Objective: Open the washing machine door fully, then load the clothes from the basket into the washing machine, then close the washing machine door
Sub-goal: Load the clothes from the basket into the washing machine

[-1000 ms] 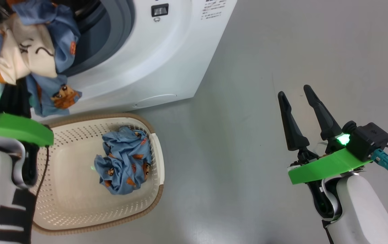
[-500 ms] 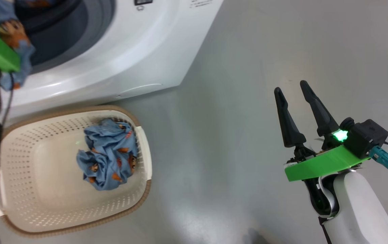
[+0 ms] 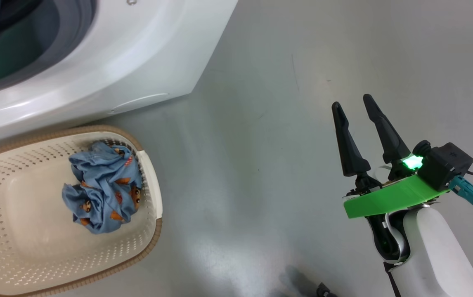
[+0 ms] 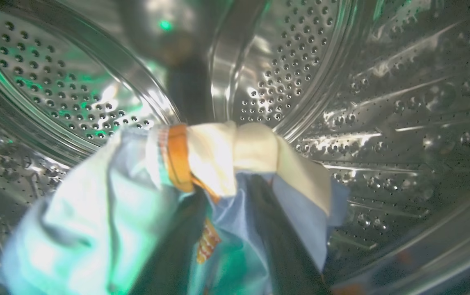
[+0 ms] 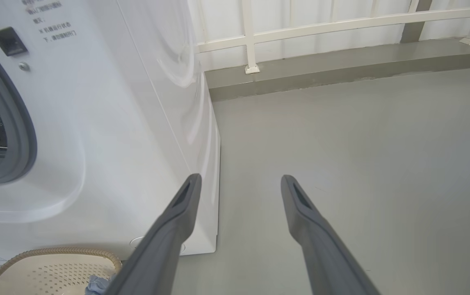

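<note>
your left claw [image 4: 229, 184] pinches the clothes [image 4: 95, 213] between narrow fingers inside the washing machine [image 4: 321, 61]; your right claw [image 3: 351, 102] hangs spread wide above the floor [image 3: 261, 144].

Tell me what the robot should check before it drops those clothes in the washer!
1. Held clothes inside the drum: ok. The cream and blue bundle hangs with the steel drum all around it.
2. Left fingers gripping firmly: cannot tell. Cloth wraps around them.
3. Right fingers free: ok. They are spread apart, holding nothing, above the bare floor.
4. Basket emptied: not ok. A crumpled blue bundle lies in it.
</note>
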Robot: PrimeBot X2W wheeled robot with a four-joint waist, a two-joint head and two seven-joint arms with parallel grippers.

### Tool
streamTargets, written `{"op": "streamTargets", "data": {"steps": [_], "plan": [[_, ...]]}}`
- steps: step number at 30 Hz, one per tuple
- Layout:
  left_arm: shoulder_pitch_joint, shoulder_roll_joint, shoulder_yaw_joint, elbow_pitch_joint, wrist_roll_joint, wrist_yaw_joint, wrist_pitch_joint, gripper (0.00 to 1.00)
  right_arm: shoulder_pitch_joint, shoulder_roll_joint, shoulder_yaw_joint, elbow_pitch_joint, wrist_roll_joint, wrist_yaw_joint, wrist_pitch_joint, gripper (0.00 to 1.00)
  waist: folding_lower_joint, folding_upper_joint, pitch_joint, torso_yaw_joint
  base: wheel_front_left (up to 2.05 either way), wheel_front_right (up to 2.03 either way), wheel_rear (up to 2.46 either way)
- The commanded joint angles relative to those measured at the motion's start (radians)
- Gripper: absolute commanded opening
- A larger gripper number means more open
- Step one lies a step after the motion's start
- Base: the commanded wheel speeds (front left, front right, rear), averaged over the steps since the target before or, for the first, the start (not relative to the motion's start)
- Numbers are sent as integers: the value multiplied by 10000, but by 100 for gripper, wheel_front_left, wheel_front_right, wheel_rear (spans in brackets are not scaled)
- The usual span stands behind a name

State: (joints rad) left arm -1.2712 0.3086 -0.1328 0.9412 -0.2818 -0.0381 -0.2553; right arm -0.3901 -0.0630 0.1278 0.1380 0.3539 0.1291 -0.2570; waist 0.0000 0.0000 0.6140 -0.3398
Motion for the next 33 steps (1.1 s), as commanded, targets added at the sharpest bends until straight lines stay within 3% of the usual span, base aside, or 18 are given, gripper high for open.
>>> {"op": "streamTargets", "data": {"steps": [1, 7, 13, 18, 33], "plan": [[-171, 439, 85, -89, 123, 71, -59, 100, 42, 47, 187, -264, 11, 16, -48, 100, 0, 0, 53, -6, 0, 0, 0], [-230, 216, -136, 1073, 124, -129, -54, 100, 7, 81, 188, -194, -28, 16, -48, 100, 0, 0, -80, 179, 0, 0, 0], [192, 19, -162, 1079, 53, -331, -62, 100, 25, 57, 164, -132, -96, 16, -48, 100, 0, 0, -470, 502, 0, 0, 0], [806, 8, -37, 584, -39, -499, -63, 100, 49, -7, 211, -78, -92, 16, -48, 100, 0, 0, -815, 692, 0, 0, 0], [4016, -712, 853, -1706, -317, -537, -64, 100, 345, -311, 196, 188, -15, 16, -48, 100, 0, 0, -2286, 1378, 0, 0, 0]]}}
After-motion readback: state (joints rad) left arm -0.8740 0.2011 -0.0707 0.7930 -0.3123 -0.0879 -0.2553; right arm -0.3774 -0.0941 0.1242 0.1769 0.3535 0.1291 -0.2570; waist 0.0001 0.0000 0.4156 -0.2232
